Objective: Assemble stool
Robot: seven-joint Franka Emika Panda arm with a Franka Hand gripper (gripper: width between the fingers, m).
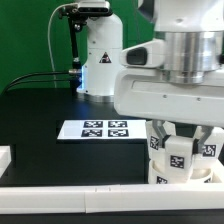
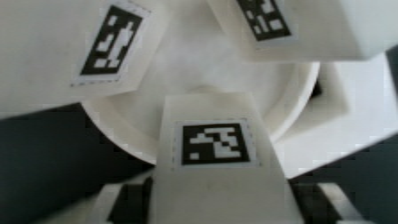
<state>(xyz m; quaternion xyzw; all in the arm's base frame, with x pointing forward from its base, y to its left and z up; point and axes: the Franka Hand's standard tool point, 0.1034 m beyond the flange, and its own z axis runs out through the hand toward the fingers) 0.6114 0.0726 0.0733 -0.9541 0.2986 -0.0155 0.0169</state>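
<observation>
Filling the wrist view, a chunky white leg (image 2: 219,150) with a black-and-white tag sits clamped between the narrowly set fingers of the gripper (image 2: 217,200), standing on the round white seat disc (image 2: 134,120). Two more tagged legs (image 2: 118,45) rise beyond it. From the exterior view, the gripper (image 1: 178,150) hides only part of the stool (image 1: 180,165) near the white border rail (image 1: 70,187); farther back lies the marker board (image 1: 97,129) on the black table (image 1: 40,115).
</observation>
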